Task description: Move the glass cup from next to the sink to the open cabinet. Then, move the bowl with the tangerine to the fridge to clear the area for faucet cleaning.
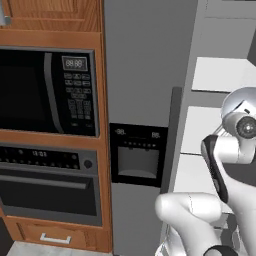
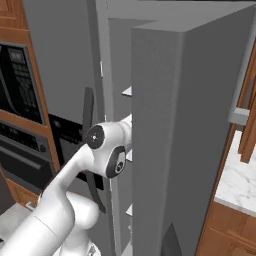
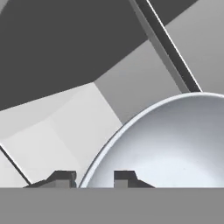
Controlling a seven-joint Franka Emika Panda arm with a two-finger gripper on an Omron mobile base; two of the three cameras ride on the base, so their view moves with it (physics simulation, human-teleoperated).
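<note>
While the 2 dark fingertips [image 3: 63, 177] sit low in the hand view, the gripper [image 3: 94, 179] straddles the rim of the bowl [image 3: 175, 144]: 1 tip outside the rim, the other inside over the bowl's pale grey hollow. A gap shows between each tip and the rim, so the jaws look parted a little around it; whether they touch the rim cannot be told. No tangerine can be made out in the part of the bowl on view. Bowl is in front of the white inner shelves [image 3: 57, 131] of the fridge [image 1: 145, 75], with grey inner walls rising behind it.

From the right base view the white arm [image 2: 107, 150] reaches past the fridge's open grey door [image 2: 200, 125] into the compartment, white shelf edges just beside it. Left base view shows the fridge's closed door with black dispenser panel [image 1: 137, 155] and long vertical handle [image 1: 172, 135], white shelves to the right. Black microwave [image 1: 47, 90] and oven [image 1: 47, 182] sit in brown wood left of the fridge. Marble counter [image 2: 237, 175] lies right of the open door.
</note>
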